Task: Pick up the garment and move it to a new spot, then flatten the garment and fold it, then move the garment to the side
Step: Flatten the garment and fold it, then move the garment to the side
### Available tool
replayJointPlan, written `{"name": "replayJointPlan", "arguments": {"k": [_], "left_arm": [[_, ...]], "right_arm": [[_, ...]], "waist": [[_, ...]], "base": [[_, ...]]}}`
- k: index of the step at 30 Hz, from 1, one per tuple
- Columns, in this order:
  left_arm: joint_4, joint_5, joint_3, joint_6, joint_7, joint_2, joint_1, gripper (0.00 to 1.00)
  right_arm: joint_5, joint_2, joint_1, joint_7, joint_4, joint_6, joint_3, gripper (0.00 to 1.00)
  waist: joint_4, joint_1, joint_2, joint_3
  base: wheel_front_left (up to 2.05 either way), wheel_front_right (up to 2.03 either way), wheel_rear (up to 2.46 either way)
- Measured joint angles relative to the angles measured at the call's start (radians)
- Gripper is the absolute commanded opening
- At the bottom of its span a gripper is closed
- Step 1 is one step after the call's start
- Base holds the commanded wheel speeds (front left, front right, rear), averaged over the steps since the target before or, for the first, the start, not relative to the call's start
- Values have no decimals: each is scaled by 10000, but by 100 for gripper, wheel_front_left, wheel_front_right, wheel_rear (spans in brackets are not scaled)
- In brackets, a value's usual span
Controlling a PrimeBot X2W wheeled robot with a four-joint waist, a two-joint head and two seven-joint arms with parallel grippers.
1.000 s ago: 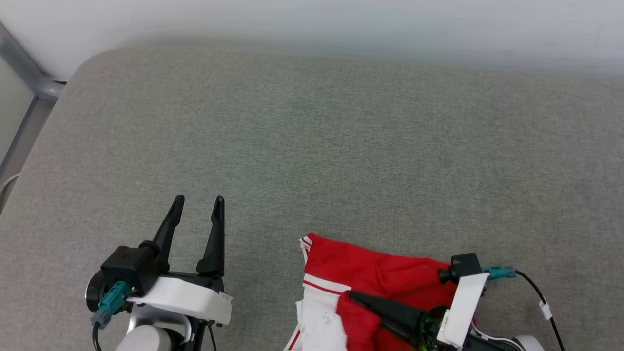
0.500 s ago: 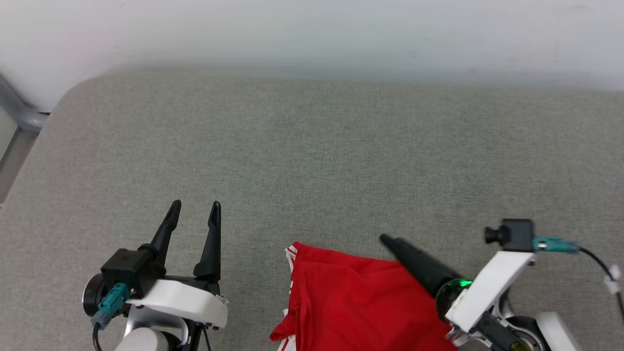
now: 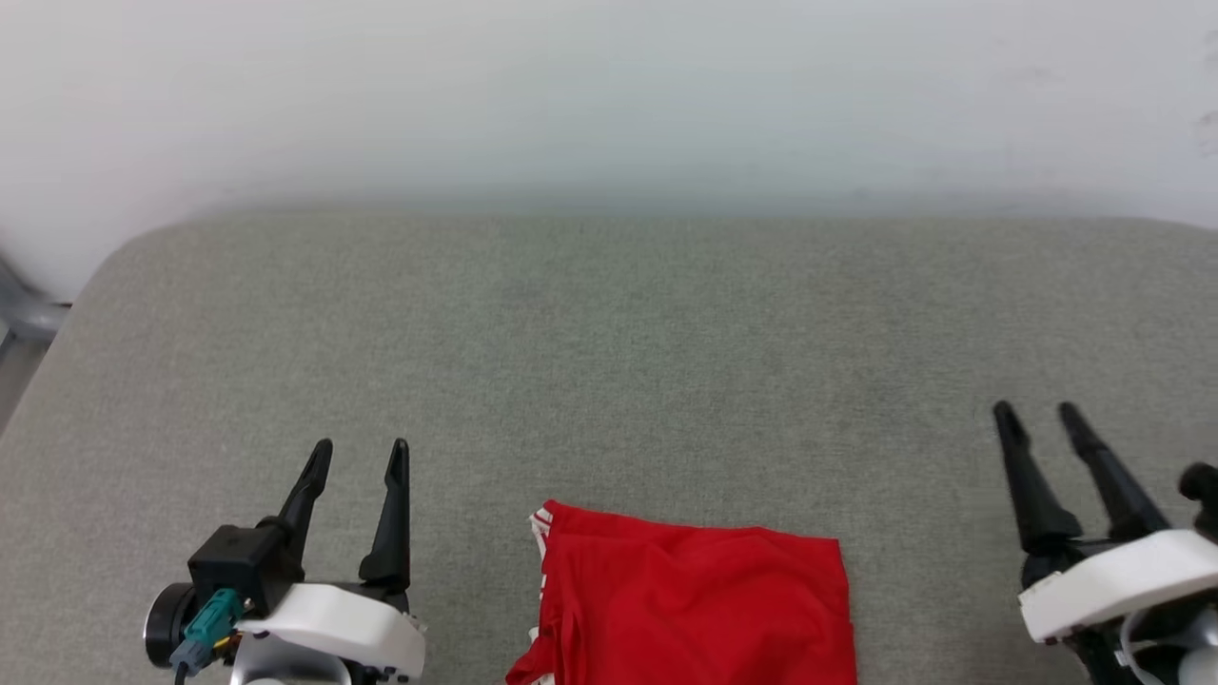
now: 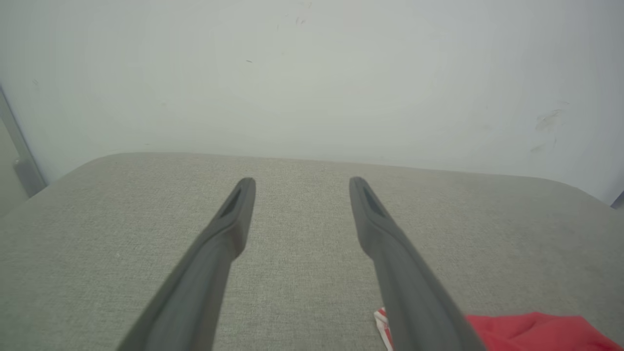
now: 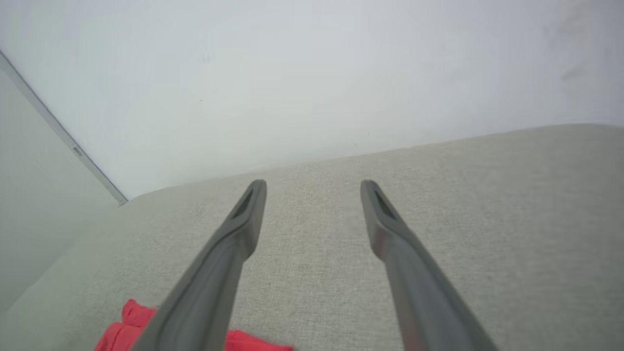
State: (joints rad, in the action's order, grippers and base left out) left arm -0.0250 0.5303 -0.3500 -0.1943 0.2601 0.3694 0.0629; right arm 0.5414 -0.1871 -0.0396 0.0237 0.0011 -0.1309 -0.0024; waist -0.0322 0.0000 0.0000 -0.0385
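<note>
The garment (image 3: 695, 609) lies folded as a red rectangle with a strip of red-white trim at its left edge, at the near middle of the grey cushioned surface (image 3: 609, 362); its lower part runs off the head view's bottom. A red corner of the garment (image 4: 536, 331) shows at the lower right of the left wrist view, and the garment (image 5: 126, 326) shows at the lower left of the right wrist view. My left gripper (image 3: 360, 449) hovers open to the left of it, nothing between its fingers. My right gripper (image 3: 1035, 413) stands open well to its right, apart from the cloth.
A pale wall (image 3: 609, 95) rises behind the surface's far edge. The surface's rounded left corner (image 3: 105, 276) drops off beside a grey metal frame (image 3: 24, 319). Bare grey fabric stretches beyond the garment.
My right gripper let go of the red cloth, opened, and drew away to the right. The garment now lies flatter. The head camera tilted, shifting the whole picture downward.
</note>
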Motion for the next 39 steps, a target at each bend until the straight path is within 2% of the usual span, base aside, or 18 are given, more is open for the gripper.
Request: {"name": "replayJointPlan", "arguments": {"k": [5, 11, 18, 26, 31, 34, 39], "left_arm": [[-42, -270, 105, -96, 0, 71, -311, 100], [27, -552, 362, -136, 4, 54, -616, 100], [-58, -717, 522, 13, 13, -21, -801, 100], [-314, -894, 686, 274, 13, -311, -781, 100], [-353, -963, 813, 378, 13, -416, -767, 100], [-305, -953, 974, 451, 13, -537, -753, 100], [-173, -1039, 1083, 552, 13, -679, -519, 100]], "right_arm": [[-1684, 221, 535, -297, -809, 0, -658, 100], [-2788, 671, 1468, -86, -1787, 0, -830, 100], [-3327, 949, 2192, 194, -2410, 0, -869, 100], [-3359, 1187, 2349, 408, -2669, 0, -1001, 100], [-3085, 1264, 2436, 721, -2661, 0, -1266, 100], [-2211, 1296, 2422, 1177, -2301, -2, -1762, 100], [-27, 1237, 2093, 2456, -1108, 0, -2485, 100]], "waist": [[171, -1, 0, 379], [218, -1, 0, 712], [160, -1, 0, 828], [153, 0, 0, 712], [148, 0, 0, 667], [164, 0, 0, 586], [86, 0, 0, 296]], "base": [[0, 0, 0], [0, 0, 0], [0, 0, 0], [0, 0, 0], [0, 0, 0], [0, 0, 0], [0, 0, 0]]}}
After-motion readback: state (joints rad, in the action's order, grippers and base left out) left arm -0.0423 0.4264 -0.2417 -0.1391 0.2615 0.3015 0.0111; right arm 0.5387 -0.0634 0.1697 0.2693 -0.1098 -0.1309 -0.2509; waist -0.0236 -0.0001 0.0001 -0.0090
